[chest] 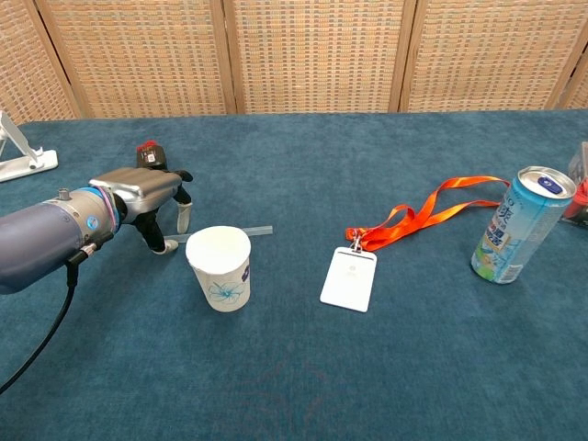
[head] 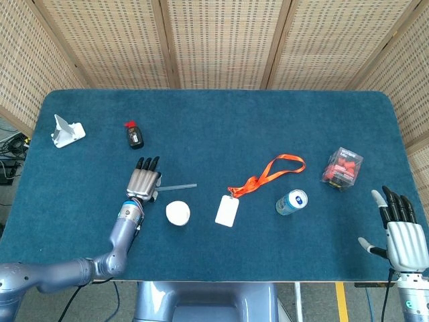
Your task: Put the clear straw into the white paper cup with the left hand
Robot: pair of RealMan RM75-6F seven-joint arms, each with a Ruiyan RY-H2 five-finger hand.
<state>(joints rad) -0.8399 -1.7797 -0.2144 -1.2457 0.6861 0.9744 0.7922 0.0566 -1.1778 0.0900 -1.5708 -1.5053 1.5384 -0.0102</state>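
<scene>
Clear straw is being touched by the left hand while lying flat on the blue table, just behind the white paper cup.

The left hand is being held palm-down over the straw's left end, fingers pointed forward along the cloth; whether the straw is actually being pinched cannot be told. The cup is being left upright just right of that hand. The right hand is being held apart at the table's right edge, fingers spread and nothing in them. A white badge with orange lanyard, a drink can and a box of red pieces are lying further right.
</scene>
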